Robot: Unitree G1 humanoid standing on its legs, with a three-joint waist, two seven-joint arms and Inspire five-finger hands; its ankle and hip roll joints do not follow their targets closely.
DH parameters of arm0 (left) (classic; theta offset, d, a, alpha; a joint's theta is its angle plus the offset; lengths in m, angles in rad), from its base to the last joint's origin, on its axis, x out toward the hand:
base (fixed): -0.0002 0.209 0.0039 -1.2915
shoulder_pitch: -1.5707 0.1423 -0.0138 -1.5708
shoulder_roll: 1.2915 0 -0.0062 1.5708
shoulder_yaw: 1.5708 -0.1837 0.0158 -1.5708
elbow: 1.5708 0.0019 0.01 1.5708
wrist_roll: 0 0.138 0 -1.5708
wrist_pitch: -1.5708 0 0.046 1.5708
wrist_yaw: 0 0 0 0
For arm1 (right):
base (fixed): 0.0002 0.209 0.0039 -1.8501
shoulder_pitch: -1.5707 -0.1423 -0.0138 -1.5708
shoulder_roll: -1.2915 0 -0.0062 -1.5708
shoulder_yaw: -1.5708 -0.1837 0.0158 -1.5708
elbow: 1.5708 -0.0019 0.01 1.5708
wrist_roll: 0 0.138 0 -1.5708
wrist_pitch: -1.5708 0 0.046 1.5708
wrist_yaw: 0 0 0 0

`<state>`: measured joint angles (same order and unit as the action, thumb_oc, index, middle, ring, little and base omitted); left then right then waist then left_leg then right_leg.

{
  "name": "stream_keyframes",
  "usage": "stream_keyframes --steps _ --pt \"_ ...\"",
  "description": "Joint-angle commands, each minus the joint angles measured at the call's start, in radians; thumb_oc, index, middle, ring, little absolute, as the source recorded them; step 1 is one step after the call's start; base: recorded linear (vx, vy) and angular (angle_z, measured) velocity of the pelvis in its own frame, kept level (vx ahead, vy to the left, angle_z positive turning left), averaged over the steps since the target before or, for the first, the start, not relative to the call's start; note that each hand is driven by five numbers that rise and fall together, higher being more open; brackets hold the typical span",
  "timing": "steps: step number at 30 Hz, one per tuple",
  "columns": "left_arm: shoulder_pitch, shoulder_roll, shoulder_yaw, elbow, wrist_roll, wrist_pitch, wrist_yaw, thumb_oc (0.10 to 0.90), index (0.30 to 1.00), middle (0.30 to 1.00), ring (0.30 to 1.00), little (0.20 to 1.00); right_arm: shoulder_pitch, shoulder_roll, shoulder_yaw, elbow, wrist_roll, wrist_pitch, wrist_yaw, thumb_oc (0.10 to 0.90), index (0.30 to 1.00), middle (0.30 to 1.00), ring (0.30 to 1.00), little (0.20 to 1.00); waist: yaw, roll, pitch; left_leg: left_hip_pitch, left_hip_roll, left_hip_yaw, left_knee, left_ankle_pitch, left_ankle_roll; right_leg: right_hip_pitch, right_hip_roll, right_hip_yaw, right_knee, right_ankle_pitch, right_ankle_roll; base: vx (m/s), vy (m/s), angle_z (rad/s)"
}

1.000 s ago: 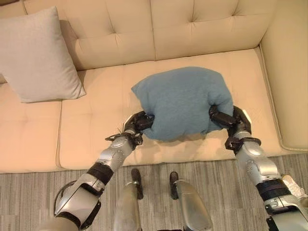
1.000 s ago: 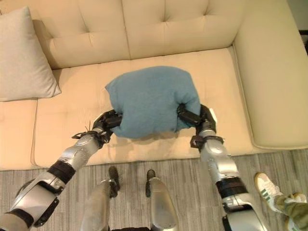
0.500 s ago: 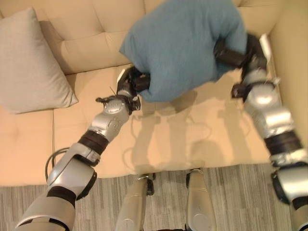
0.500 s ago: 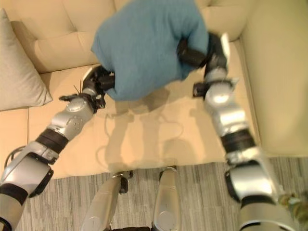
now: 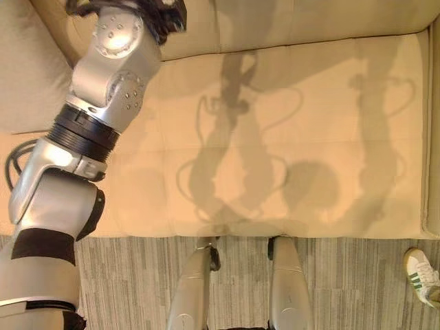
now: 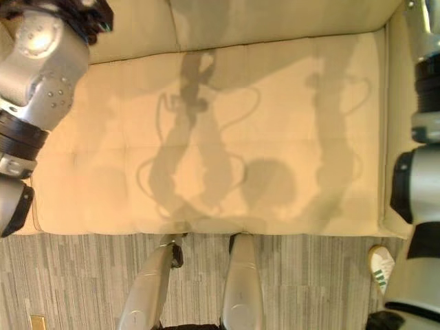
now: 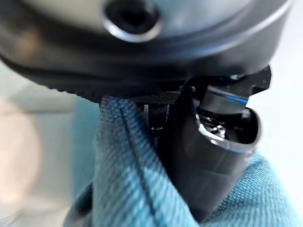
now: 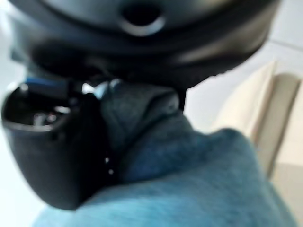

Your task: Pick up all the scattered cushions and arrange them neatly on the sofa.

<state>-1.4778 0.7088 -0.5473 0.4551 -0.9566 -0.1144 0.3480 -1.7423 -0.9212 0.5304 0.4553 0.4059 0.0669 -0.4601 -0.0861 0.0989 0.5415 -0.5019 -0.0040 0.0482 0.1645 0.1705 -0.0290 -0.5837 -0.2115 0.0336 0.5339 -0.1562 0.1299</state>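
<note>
Blue fabric cushion [image 7: 137, 194] clamped between both hands: left hand [image 7: 208, 156] thumb pinching its seamed edge, right hand [image 8: 52, 151] curled into bunched cloth. Cream tufted sofa [image 5: 275, 137] below, seat bare to front edge; striped grey floor [image 5: 137, 275] beyond.

A blue cushion [image 7: 132, 189] of woven cloth, its twill weave and a stitched seam showing coarse and matt where it is bunched against the left robot hand [image 7: 213, 156]. That robot hand is dark, smooth plastic with a slight sheen. Against the right robot hand [image 8: 52, 156], equally dark and smooth, the same cloth looks soft and fuzzy. The sofa [image 5: 275, 137] is cream, smooth and matt. The floor [image 5: 344, 282] is grey, wood-grained planking.
</note>
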Motion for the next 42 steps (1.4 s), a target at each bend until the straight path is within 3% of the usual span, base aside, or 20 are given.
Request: stream_keyframes --steps 1,6,13,17,23,28,35,36,37,38,42 --pt "-0.323 -0.053 0.075 -0.289 0.044 -0.379 0.014 0.4 0.3 0.3 0.3 0.3 -0.116 0.174 0.007 -0.306 -0.008 -0.325 -0.006 0.4 0.3 0.3 0.3 0.3 0.052 -0.026 -0.173 -0.041 0.025 -0.001 0.166 -0.217 -0.045 0.063 -0.009 -0.007 -0.121 0.074 0.06 0.04 0.026 0.01" --pt "-0.309 -0.111 0.12 -0.331 0.118 -0.406 0.07 0.4 0.3 0.3 0.3 0.3 -0.089 0.172 -0.026 -0.327 -0.054 -0.314 -0.017 0.4 0.3 0.3 0.3 0.3 0.051 -0.035 -0.164 -0.063 0.028 -0.006 0.151 -0.204 -0.043 0.037 -0.008 -0.007 -0.128 0.081 0.061 -0.04 0.023 0.03" --pt "-0.151 -0.188 0.18 -0.377 0.193 -0.357 0.037 0.4 0.3 0.3 0.3 0.3 0.076 0.116 -0.043 -0.268 -0.112 -0.232 0.065 0.4 0.3 0.3 0.3 0.3 0.048 -0.046 -0.133 -0.107 0.034 0.0 0.163 -0.21 -0.038 -0.019 -0.007 0.006 -0.109 0.08 0.057 -0.04 -0.004 0.04" --pt "-0.058 -0.215 0.179 -0.231 0.227 -0.282 -0.005 0.4 0.3 0.3 0.3 0.3 0.126 0.133 -0.029 -0.155 -0.183 -0.162 0.111 0.4 0.3 0.3 0.3 0.3 0.045 -0.055 -0.097 -0.149 0.036 0.007 0.152 -0.192 -0.038 -0.066 -0.001 0.021 -0.113 0.089 0.055 -0.1 0.002 -0.04" --pt "-0.031 -0.229 0.172 -0.063 0.22 -0.254 -0.022 0.4 0.3 0.3 0.3 0.3 0.101 0.185 -0.006 -0.008 -0.188 -0.148 0.091 0.4 0.3 0.3 0.3 0.3 0.035 -0.063 -0.087 -0.194 0.048 0.02 0.137 -0.169 -0.045 -0.118 0.006 0.03 -0.132 0.113 0.055 -0.04 -0.002 -0.1" --pt "-0.064 -0.246 0.141 0.139 0.248 -0.215 0.01 0.4 0.3 0.3 0.3 0.3 0.042 0.275 0.011 0.206 -0.119 -0.139 0.051 0.4 0.3 0.3 0.3 0.3 0.021 -0.071 -0.069 -0.217 0.042 0.034 0.069 -0.132 -0.054 -0.146 0.02 0.037 -0.213 0.156 0.061 -0.02 0.013 -0.13" --pt "-0.038 -0.252 0.143 0.217 0.276 -0.172 0.011 0.4 0.3 0.3 0.3 0.3 0.068 0.298 0.0 0.205 -0.132 -0.11 0.052 0.4 0.3 0.3 0.3 0.3 0.014 -0.068 -0.048 -0.232 0.041 0.038 0.066 -0.13 -0.053 -0.163 0.02 0.038 -0.225 0.17 0.062 0.01 0.012 -0.05" --pt "-0.027 -0.253 0.141 0.248 0.302 -0.149 0.008 0.4 0.3 0.3 0.3 0.3 0.077 0.297 -0.005 0.216 -0.134 -0.103 0.054 0.593 0.589 0.589 0.589 0.589 0.012 -0.069 -0.041 -0.236 0.042 0.04 0.072 -0.135 -0.053 -0.164 0.02 0.039 -0.225 0.173 0.062 0.02 -0.001 -0.07" --pt "-0.02 -0.253 0.133 0.28 0.317 -0.13 0.004 0.427 0.34 0.34 0.34 0.34 0.078 0.301 -0.002 0.229 -0.136 -0.093 0.059 0.8 0.9 0.9 0.9 0.9 0.012 -0.072 -0.035 -0.24 0.043 0.04 0.08 -0.138 -0.052 -0.166 0.022 0.039 -0.227 0.176 0.061 0.01 -0.004 -0.08" --pt "-0.012 -0.251 0.136 0.291 0.32 -0.122 0.002 0.8 0.9 0.9 0.9 0.9 0.08 0.305 0.002 0.234 -0.136 -0.087 0.063 0.8 0.9 0.9 0.9 0.9 0.012 -0.072 -0.033 -0.241 0.043 0.04 0.082 -0.139 -0.051 -0.167 0.023 0.04 -0.226 0.177 0.06 0.01 0.006 -0.07" --pt "0.043 -0.257 0.15 0.303 0.327 -0.078 -0.019 0.8 0.9 0.9 0.9 0.9 0.104 0.278 -0.009 0.221 -0.136 -0.056 0.076 0.8 0.9 0.9 0.9 0.9 0.017 -0.069 -0.022 -0.238 0.041 0.039 0.095 -0.145 -0.049 -0.16 0.023 0.036 -0.223 0.178 0.057 0.01 0.007 -0.02"
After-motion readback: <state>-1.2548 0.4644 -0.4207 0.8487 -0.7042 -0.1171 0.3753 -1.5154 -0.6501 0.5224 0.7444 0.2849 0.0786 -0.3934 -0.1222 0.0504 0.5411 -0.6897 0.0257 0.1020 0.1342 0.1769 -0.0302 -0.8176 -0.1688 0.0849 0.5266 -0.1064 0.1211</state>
